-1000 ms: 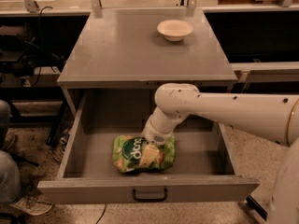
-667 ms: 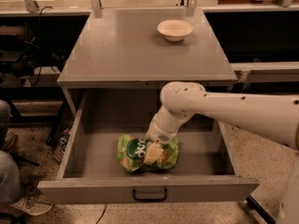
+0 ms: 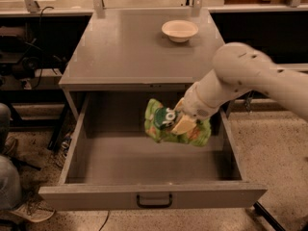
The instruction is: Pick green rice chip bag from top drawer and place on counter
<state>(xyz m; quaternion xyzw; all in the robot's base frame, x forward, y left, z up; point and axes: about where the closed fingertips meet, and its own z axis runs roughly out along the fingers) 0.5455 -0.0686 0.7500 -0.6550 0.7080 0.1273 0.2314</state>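
state: gripper (image 3: 185,122) clamped on green rice chip bag (image 3: 166,125), bag in the air over open top drawer (image 3: 154,195), near front edge of worktop (image 3: 120,47) | risk: bag may catch this edge at 12 o'clock and slip out | risk: bowl (image 3: 179,30) at 12 o'clock may be pushed

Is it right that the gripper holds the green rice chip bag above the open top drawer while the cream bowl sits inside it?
No. The camera view shows the cream bowl on the counter, not inside the top drawer. The gripper does hold the green rice chip bag above the open drawer.
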